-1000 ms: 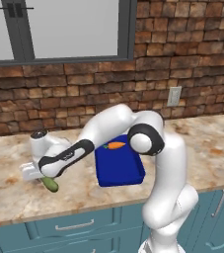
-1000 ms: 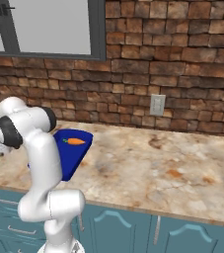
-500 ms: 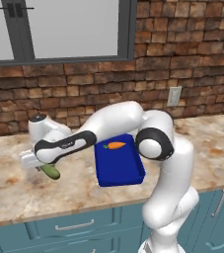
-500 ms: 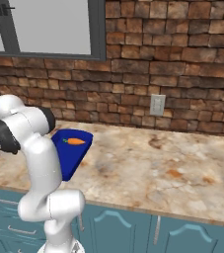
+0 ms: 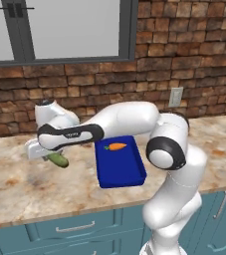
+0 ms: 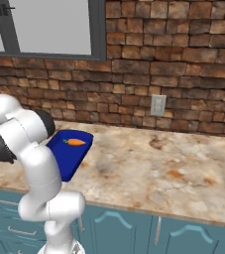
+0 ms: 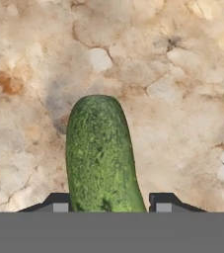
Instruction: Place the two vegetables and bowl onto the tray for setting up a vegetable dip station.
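My gripper [image 5: 54, 156] is shut on the dark green cucumber [image 5: 58, 160], which it holds above the counter, left of the tray. The hand view has the cucumber [image 7: 101, 158] standing between the two fingertips [image 7: 59, 203], with speckled stone below it and a shadow to its left. The deep blue tray [image 5: 120, 164] lies on the counter in front of the arm. At the tray's far end lies the orange carrot [image 5: 116, 146] with its green top. From the right base view the tray [image 6: 67, 155] and the carrot [image 6: 76, 142] appear beside the arm. The bowl is out of view.
The beige stone counter [image 5: 15, 184] runs along a brick wall with a window above. A wall outlet [image 6: 157, 105] sits to the right, over a broad stretch of counter [image 6: 163, 163]. Blue cabinet drawers [image 5: 74, 230] lie below the counter's front edge.
The gripper has risen with the cucumber in it and drifted slightly right toward the tray. The tray and carrot have stayed put.
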Tool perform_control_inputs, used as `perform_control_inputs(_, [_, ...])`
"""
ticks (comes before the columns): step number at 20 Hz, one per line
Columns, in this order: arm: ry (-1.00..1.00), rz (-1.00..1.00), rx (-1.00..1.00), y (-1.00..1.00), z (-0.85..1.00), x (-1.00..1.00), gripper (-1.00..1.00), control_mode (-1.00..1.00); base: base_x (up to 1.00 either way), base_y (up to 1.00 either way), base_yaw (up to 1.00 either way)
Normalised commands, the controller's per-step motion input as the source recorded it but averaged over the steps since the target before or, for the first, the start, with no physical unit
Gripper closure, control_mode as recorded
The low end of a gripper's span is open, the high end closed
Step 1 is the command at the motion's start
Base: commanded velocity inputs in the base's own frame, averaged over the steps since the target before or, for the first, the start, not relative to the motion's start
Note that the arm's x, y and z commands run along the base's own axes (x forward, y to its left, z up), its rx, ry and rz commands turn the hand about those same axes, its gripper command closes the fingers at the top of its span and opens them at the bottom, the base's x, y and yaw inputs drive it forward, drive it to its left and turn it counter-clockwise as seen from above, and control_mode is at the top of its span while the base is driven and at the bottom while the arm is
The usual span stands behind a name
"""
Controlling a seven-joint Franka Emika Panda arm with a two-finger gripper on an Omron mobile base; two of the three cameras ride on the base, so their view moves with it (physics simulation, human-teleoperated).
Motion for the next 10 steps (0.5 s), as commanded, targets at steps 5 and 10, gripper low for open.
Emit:
perform_control_inputs(5, [0.0,0.13,0.0,-0.42,0.39,0.0,1.0,-1.0,0.0,0.0,0.0])
perform_control_inputs(10, [0.0,0.16,0.0,-0.49,0.26,0.0,1.0,-1.0,0.0,0.0,0.0])
